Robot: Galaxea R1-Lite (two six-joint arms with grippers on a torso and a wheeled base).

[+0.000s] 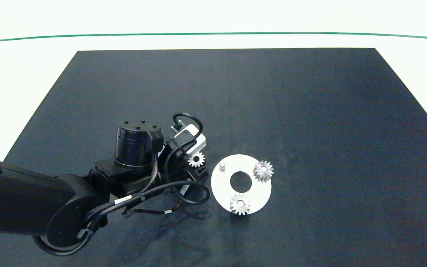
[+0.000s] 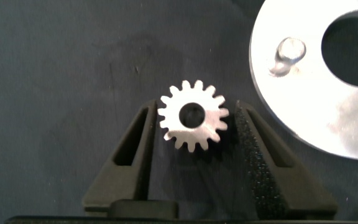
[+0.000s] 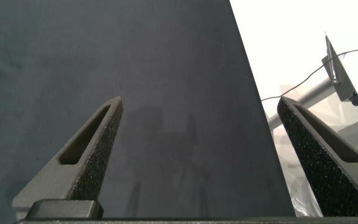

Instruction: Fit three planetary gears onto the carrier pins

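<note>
Gears are small, silvery-white, ringed with pointed teeth around a round centre hole. Furthest left, the loose gear (image 1: 196, 160) lies flat on the black mat (image 1: 310, 111) that covers the desk, just beside the white disc (image 1: 219, 185) but apart from it. The left gripper (image 2: 194, 121) has its jaws spread to either side of this gear; the wrist view shows a narrow gap on each side, so they are open around it rather than clamped. On the disc, flat with a large central hole, the bare pin (image 1: 222, 167) stands upright near the rim closest to the loose gear. A second gear (image 1: 240, 204) sits at the near rim and a third gear (image 1: 263, 171) at the right rim. The right gripper (image 3: 201, 106) hangs off to the right over the mat's edge, jaws wide open and empty
</note>
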